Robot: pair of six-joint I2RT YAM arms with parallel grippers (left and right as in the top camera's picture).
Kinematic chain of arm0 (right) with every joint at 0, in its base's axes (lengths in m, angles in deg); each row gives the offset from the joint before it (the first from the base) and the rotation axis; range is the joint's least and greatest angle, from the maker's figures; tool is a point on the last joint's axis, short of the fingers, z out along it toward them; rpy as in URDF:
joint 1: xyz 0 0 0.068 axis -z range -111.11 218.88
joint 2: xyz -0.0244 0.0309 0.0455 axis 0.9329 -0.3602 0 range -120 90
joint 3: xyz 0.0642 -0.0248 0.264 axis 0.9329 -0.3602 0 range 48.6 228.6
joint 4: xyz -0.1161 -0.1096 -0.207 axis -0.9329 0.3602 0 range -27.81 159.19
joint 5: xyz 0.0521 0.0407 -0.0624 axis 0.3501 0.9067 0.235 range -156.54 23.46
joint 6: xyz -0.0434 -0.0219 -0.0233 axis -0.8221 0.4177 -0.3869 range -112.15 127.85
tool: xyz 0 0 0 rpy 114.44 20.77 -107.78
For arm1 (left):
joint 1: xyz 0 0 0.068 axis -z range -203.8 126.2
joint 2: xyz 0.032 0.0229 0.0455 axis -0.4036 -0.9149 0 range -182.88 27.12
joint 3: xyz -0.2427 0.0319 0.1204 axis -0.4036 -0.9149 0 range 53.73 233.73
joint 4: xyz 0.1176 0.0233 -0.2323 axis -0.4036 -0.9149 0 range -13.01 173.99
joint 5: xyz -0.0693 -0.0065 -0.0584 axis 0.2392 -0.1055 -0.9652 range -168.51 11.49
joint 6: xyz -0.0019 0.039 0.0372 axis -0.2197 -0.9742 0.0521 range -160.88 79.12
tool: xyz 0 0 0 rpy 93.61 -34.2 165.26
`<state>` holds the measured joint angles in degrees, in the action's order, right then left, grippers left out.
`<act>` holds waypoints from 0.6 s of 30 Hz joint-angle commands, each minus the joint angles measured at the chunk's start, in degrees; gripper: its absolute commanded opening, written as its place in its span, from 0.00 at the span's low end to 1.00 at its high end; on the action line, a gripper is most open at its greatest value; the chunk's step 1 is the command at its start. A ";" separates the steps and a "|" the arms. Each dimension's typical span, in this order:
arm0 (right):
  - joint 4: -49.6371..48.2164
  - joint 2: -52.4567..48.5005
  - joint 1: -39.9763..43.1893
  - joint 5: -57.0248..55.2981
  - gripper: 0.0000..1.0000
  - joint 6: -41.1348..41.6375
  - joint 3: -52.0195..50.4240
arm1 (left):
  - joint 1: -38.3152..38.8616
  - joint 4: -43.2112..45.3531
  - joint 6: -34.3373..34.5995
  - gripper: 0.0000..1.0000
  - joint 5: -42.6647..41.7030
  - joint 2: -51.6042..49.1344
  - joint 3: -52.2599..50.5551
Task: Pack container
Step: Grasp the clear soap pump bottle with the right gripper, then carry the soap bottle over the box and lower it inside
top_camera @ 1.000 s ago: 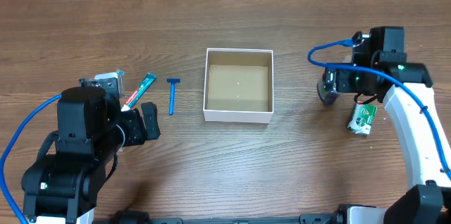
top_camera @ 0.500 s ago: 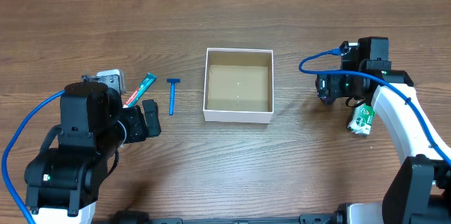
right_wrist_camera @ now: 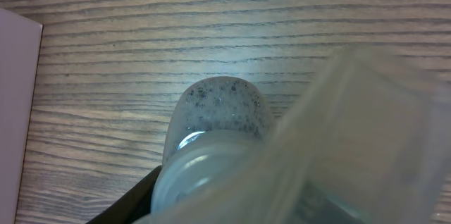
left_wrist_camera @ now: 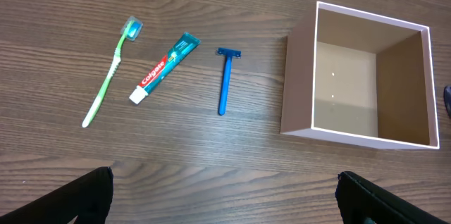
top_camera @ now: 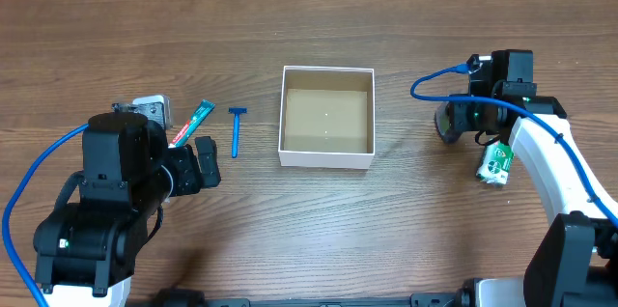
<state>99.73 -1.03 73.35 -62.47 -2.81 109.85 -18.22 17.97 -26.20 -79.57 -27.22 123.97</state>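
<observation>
Right gripper (top_camera: 451, 122) shifted slightly left, straddling speckled bottle (right_wrist_camera: 215, 115), closure unclear

Robot lab bench: wood-grain table (top_camera: 319, 239) with blue-cabled arms (top_camera: 97, 210).

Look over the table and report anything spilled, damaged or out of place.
Nothing stands out. The box sits upright and empty; the toothbrush, toothpaste and razor lie apart on the wood to its left, none broken or spilled. A green packet lies on its right.
</observation>
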 commanded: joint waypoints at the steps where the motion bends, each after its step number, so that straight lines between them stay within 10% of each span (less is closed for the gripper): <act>1: -0.22 -0.46 0.07 -0.15 0.43 -0.07 -0.57 | -0.15 0.26 0.37 1.00 0.37 -0.04 1.22; 5: -0.22 -0.46 0.07 -0.13 0.27 -0.07 -0.57 | -0.15 0.26 0.37 1.00 0.37 -0.04 1.22; 7: -0.20 -0.44 0.07 -0.15 0.04 0.17 -0.52 | -0.15 0.26 0.37 1.00 0.39 -0.04 1.22; 18: 30.08 9.70 -10.49 -4.15 0.04 18.29 30.93 | -0.15 0.31 0.37 1.00 1.07 -0.04 1.22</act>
<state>128.43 3.21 67.52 -66.82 11.66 132.04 -18.22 17.99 -26.20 -79.25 -27.29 123.99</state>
